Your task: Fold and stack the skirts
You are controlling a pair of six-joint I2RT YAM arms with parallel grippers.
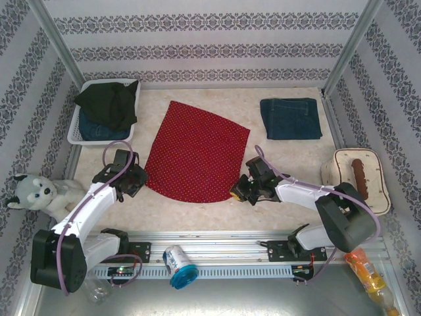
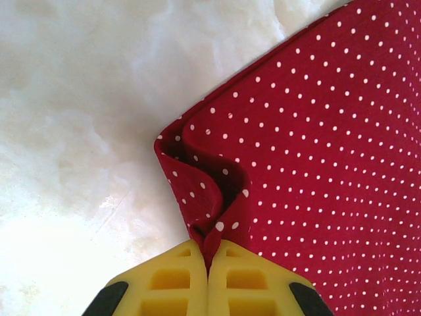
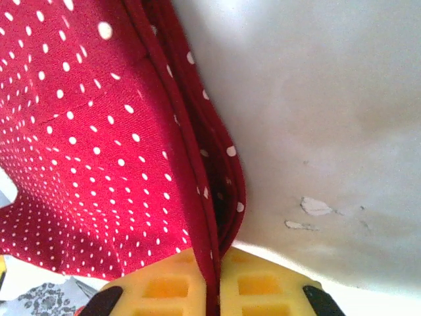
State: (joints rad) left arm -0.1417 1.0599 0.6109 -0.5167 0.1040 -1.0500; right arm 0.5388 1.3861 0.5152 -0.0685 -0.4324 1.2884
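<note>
Your left gripper [image 2: 209, 258] and right gripper [image 3: 218, 262] each clamp a near corner of the red skirt [image 1: 197, 155], apparently both layers.

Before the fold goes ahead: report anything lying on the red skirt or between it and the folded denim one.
Nothing visible. The red polka-dot skirt has nothing on it, and only bare table separates it from the folded denim skirt.

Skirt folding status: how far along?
Done: folded denim skirt, far right. In hand: red polka-dot skirt lies flat, left gripper and right gripper shut on its near corners. Left: black skirt and second denim skirt in the basket.
</note>
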